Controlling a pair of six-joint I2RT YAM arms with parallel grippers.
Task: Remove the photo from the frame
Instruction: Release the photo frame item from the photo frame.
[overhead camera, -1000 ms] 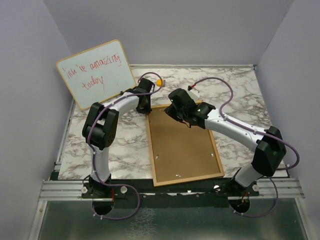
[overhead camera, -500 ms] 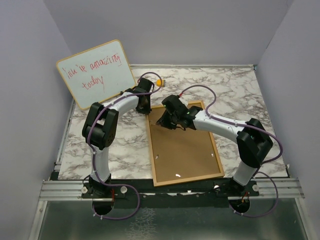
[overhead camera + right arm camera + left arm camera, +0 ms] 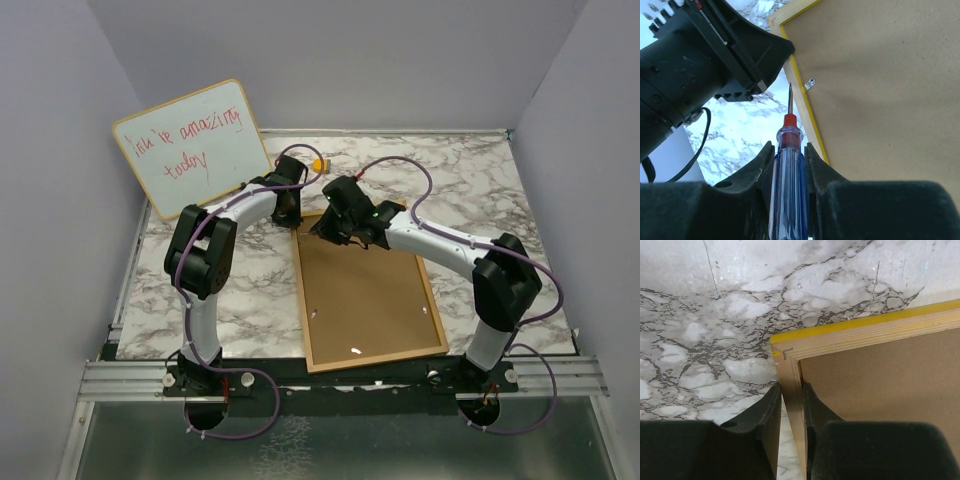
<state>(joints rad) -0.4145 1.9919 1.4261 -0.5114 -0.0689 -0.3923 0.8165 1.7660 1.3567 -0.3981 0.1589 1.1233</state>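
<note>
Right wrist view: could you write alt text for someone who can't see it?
The right gripper clamps a blue-handled screwdriver, its tip aimed toward a small clip on the brown back of the frame. The black left arm fills the upper left, over the marble table.

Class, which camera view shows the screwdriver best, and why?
Right wrist view: the screwdriver fills the centre, blue handle to metal tip, clamped in the right claw near the frame. Top view hides it under the right arm; left wrist view lacks it.
</note>
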